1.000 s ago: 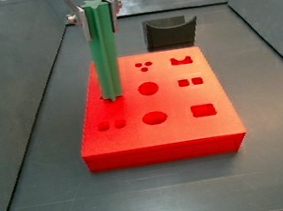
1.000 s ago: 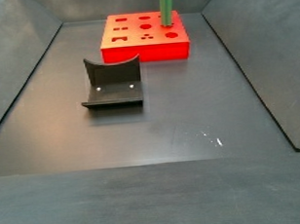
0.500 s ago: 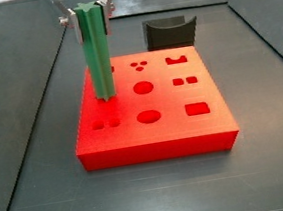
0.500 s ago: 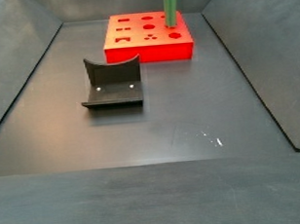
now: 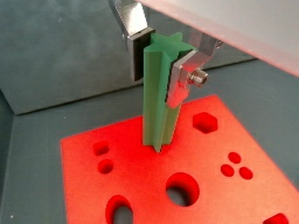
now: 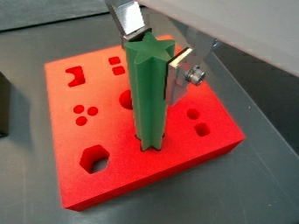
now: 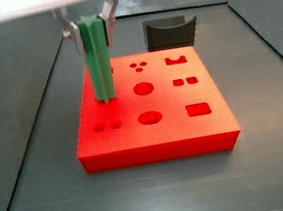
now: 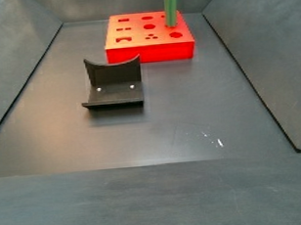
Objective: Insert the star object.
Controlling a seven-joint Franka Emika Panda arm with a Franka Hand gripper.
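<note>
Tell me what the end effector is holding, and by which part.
The end effector grips the green star peg near its upper end, fingers on opposite sides.

My gripper [image 7: 92, 24] stands above the block [image 7: 175, 122], clamped on the star object [image 7: 98, 59], which stands upright with its lower end in the block's top. The holder [image 7: 170, 30] sits behind the block.
</note>
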